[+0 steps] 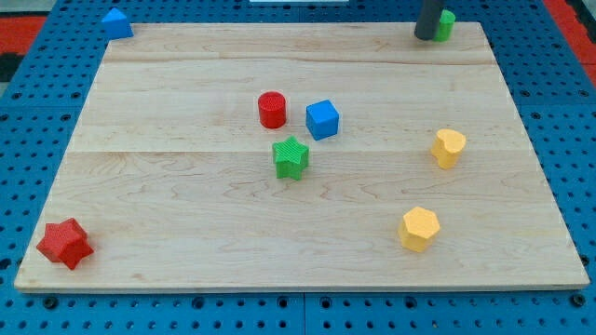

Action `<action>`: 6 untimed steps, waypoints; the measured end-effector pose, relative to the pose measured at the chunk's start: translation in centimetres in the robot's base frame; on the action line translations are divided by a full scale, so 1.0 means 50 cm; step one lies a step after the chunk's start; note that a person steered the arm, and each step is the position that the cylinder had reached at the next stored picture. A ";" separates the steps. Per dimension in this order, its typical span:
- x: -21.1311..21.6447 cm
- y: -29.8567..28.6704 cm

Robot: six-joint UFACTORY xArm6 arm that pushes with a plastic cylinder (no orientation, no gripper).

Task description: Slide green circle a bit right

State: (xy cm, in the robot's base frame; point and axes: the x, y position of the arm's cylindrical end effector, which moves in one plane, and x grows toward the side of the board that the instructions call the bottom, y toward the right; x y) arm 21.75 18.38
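Camera view is showing a red star (64, 244) sitting nearest, with a green star (291, 156) lying mid-board; farthest back, my tip (426, 36) is touching the green circle (446, 25) from its left, gripping nothing, being a bare rod.

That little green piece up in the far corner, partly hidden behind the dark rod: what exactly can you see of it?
Most of the green circle shows: a bright green, rounded block with a matte, plastic-like look. It sits at the view's top right, at the back edge of the wooden board. The dark rod stands just to its left and covers that side, with my tip right against it, seemingly touching. Its full outline cannot be made out. No other block is near it.
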 end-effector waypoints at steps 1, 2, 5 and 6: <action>0.000 -0.038; 0.000 -0.080; 0.000 0.014; 0.000 0.014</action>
